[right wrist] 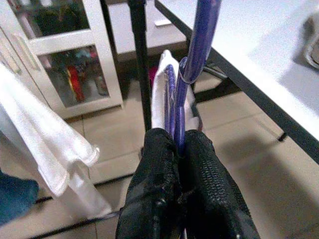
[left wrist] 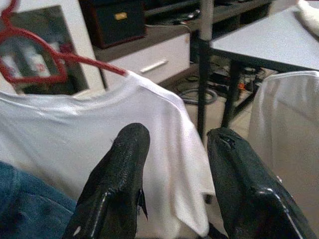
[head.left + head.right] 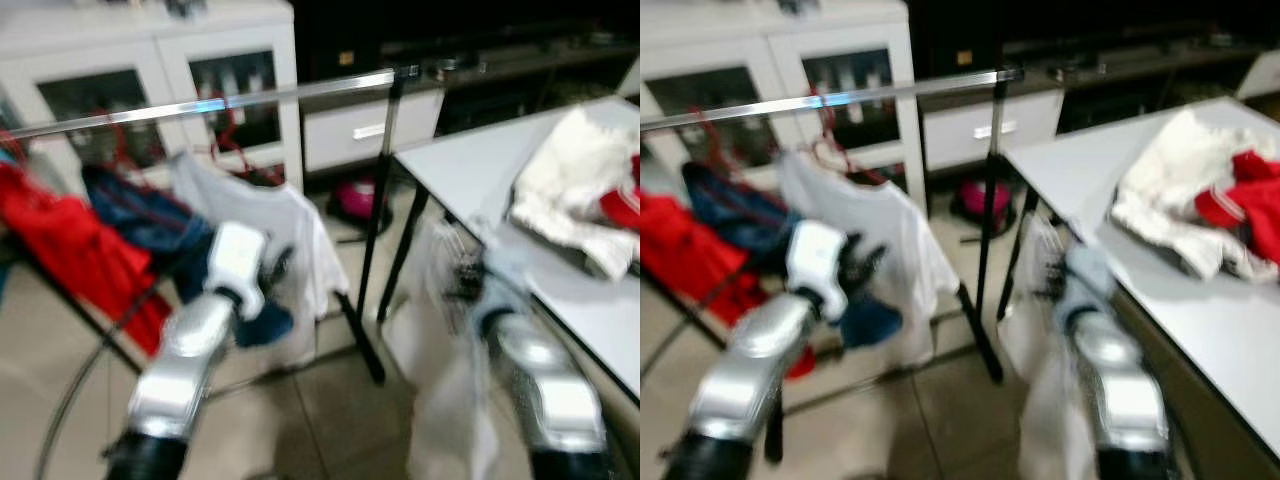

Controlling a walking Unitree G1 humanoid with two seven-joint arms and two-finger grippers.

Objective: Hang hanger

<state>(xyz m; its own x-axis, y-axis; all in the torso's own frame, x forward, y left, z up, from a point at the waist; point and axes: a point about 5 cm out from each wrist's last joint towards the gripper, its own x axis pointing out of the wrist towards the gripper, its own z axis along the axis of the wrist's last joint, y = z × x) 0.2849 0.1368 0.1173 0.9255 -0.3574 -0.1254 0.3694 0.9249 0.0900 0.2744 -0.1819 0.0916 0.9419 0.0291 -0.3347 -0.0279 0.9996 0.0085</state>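
A purple hanger (image 1: pixel 192 64) carrying a white garment (image 1: pixel 160 87) is clamped in the closed right gripper (image 1: pixel 178 149); the left gripper (image 2: pixel 174 149) is held open before a white shirt (image 2: pixel 94 134) on the rail (image 3: pixel 210 103)

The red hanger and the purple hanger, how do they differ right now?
The red hanger already hangs on the rack's rail with a white T-shirt on it; the purple hanger is off the rail, clamped between the right gripper fingers. The red one is untouched: the left gripper is open beside the shirt. Both carry white cloth.
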